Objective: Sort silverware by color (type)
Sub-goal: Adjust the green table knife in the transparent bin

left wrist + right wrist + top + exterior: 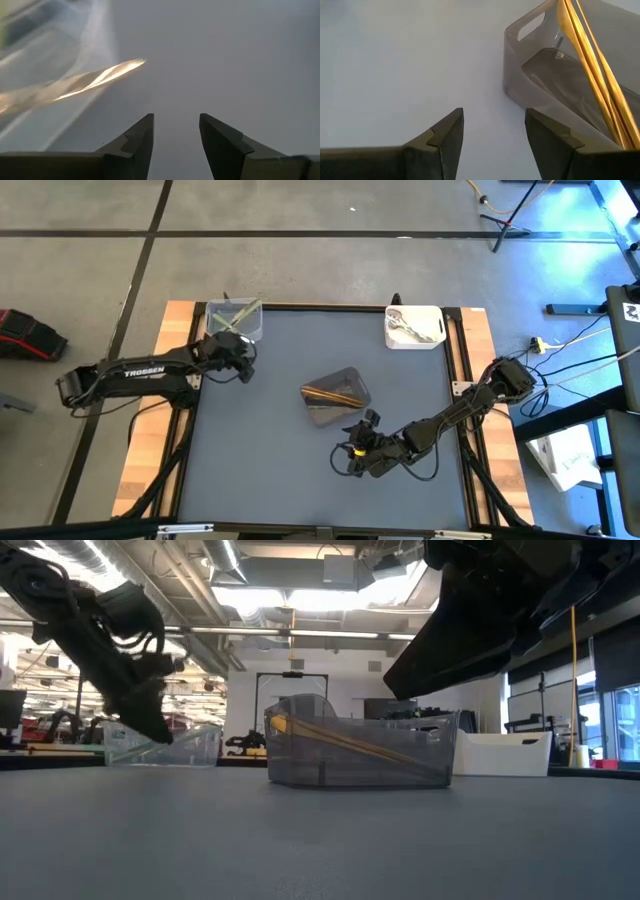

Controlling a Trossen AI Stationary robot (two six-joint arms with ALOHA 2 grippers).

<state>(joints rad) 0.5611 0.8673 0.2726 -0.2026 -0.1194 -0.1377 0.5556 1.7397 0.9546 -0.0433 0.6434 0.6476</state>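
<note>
**Kai:** Right gripper [492, 145] is closest to me, fingers apart, nothing between them, hovering just beside the grey tub [337, 396] mid-table. Gold pieces [592, 70] lean inside that tub.

**Ravi:** Left side?

**Kai:** Left gripper [176, 145] also has its fingers apart and empty, sitting at the clear tub [234, 318] in the far left corner. Green-handled knives [230, 315] lie in it. Silver spoons [412, 326] are in the white tub [414, 340] at the far right corner.

**Ravi:** Anything loose on the mat?

**Kai:** None that I can see on the grey mat [270, 440]. Each type sits in its own tub, so I'd judge sorting done, or nearly.

**Ravi:** Next move?

**Kai:** Probably pull both arms clear and park them. The right should lift straight up first, since it's close to the grey tub wall and could nudge it.
</note>
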